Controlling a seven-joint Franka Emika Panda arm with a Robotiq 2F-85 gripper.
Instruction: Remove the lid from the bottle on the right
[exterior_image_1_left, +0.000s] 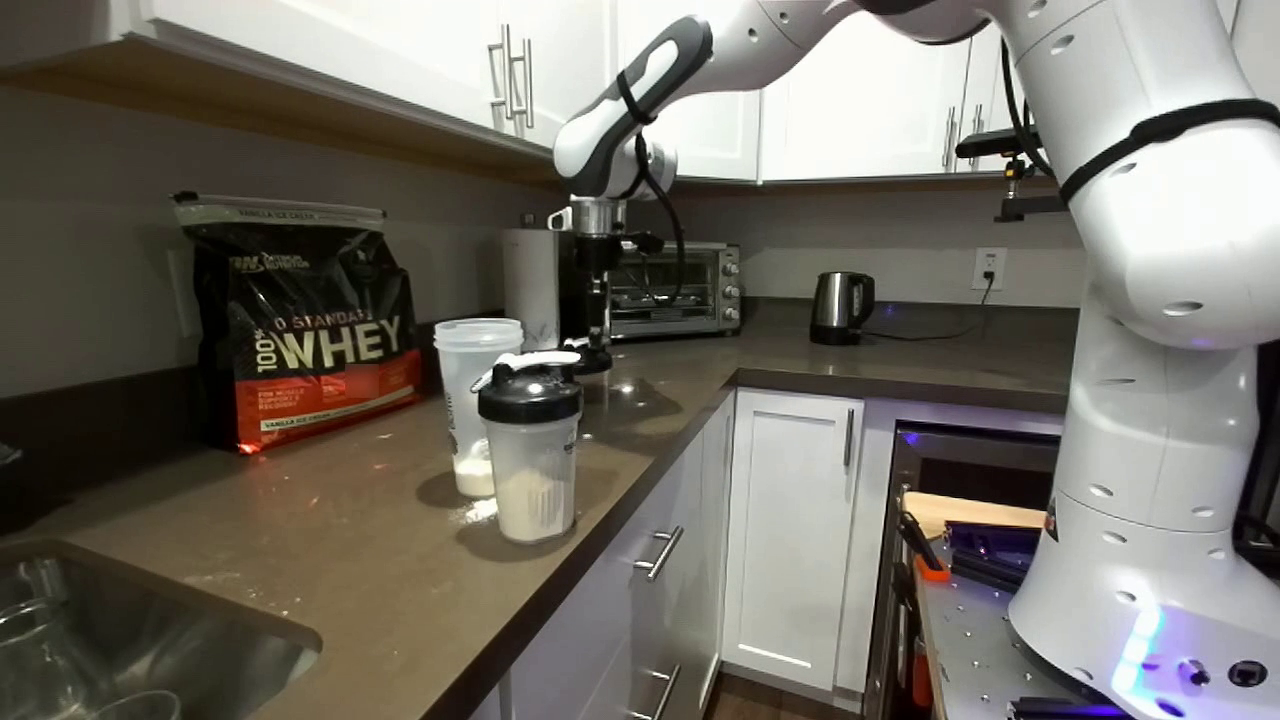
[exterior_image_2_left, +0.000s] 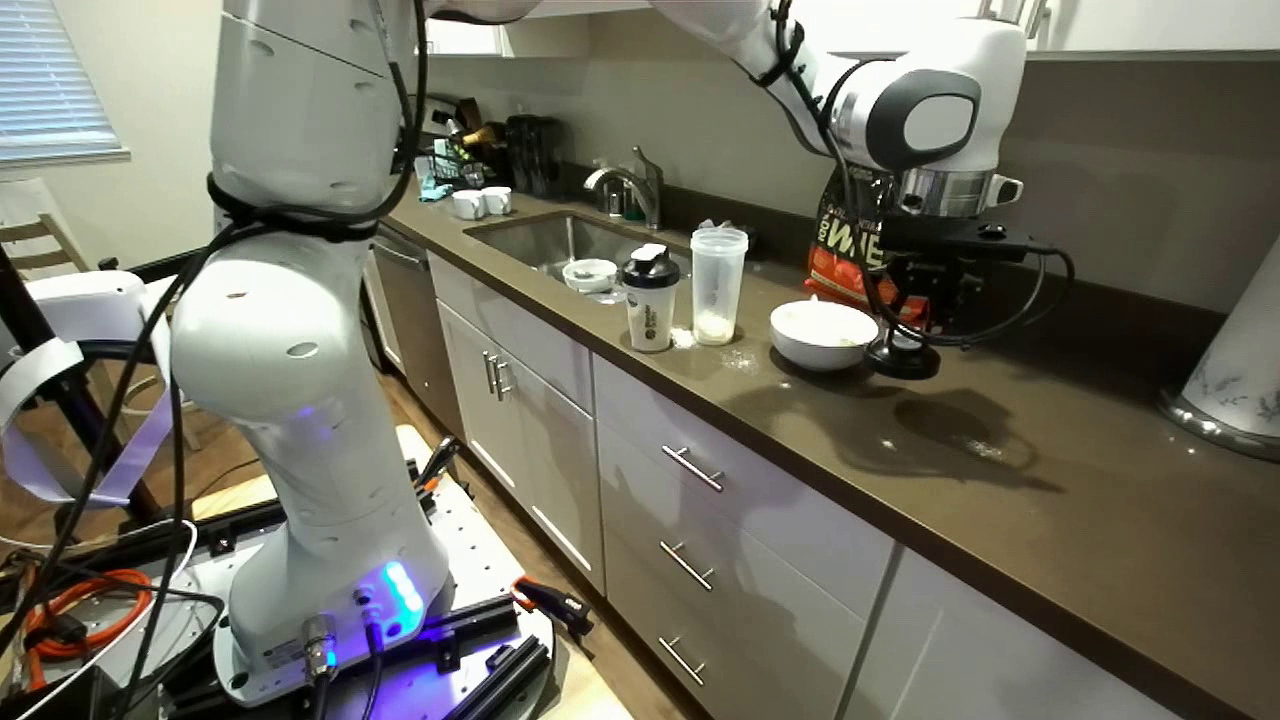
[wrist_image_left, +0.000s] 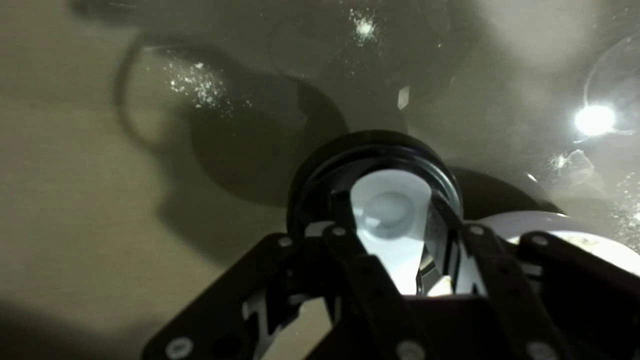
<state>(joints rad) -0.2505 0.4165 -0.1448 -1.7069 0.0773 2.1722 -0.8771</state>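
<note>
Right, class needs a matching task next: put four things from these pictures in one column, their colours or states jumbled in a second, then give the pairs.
Things
1) open shaker
2) end effector
3) kettle
4) whey bag

Colours and states
A) silver and black
B) powder at the bottom
C) black and red
D) holding a lid above the counter

Pairs: 1-B, 2-D, 3-A, 4-C

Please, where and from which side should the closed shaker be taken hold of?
I would probably grip the closed shaker around its translucent body, just below the black cap, coming from the counter's front edge: the body is round and stands upright, and the open shaker stands farther in. The gripper should first put down the lid that it holds.
</note>
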